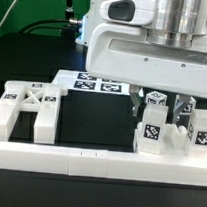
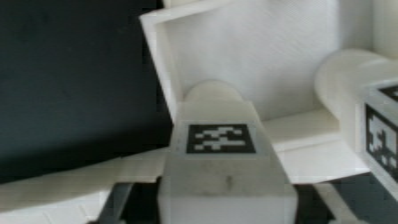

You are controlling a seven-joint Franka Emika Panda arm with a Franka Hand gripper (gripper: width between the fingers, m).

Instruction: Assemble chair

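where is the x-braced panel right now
On the exterior view's left, the X-braced panel sits next to the white border rail, left of the marker board and well apart from the gripper on the right.

**A robot lab**

This looks like a lab where people test robots. 1 big white robot arm [image 1: 132, 28] hangs over a plain black counter [image 1: 91, 116]. Chunky white plastic chair parts [image 1: 26, 108] sit on the counter. They wear small black-and-white square tags [image 2: 221, 138]. A flat marker board [image 1: 98, 86] with more of these squares lies on the counter too. A long low white rail [image 1: 47, 160] runs along the near edge. Behind it all the backdrop is bright green, with black cables.
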